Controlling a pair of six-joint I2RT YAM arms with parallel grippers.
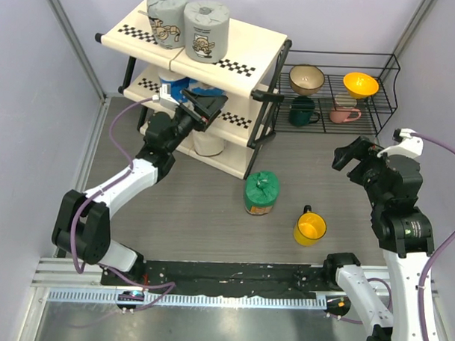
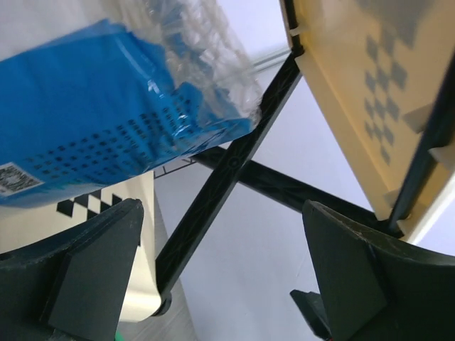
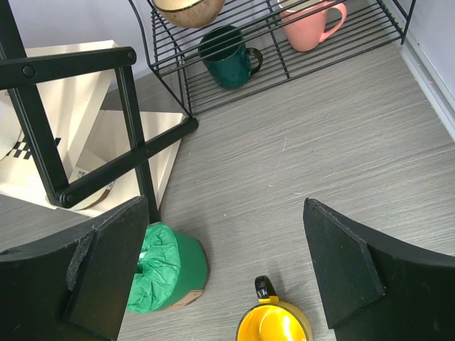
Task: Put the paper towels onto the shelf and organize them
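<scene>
the only roll seen off the shelf [image 1: 247, 45], the green roll [image 1: 261, 193], stands upright on the table [image 1: 203, 214], twisted top up, just in front of the shelf's right end and near the yellow mug [image 1: 309, 229]. your right gripper [image 1: 349, 154] hangs to the roll's right, jaws wide and empty, and its wrist view shows the roll low and to the left. this looks the freer arm for the pick. your left gripper [image 1: 202, 107] sits at the middle tier, jaws wide apart and gripping nothing, a blue-wrapped roll [image 2: 99, 142] just ahead of its left finger.
</scene>
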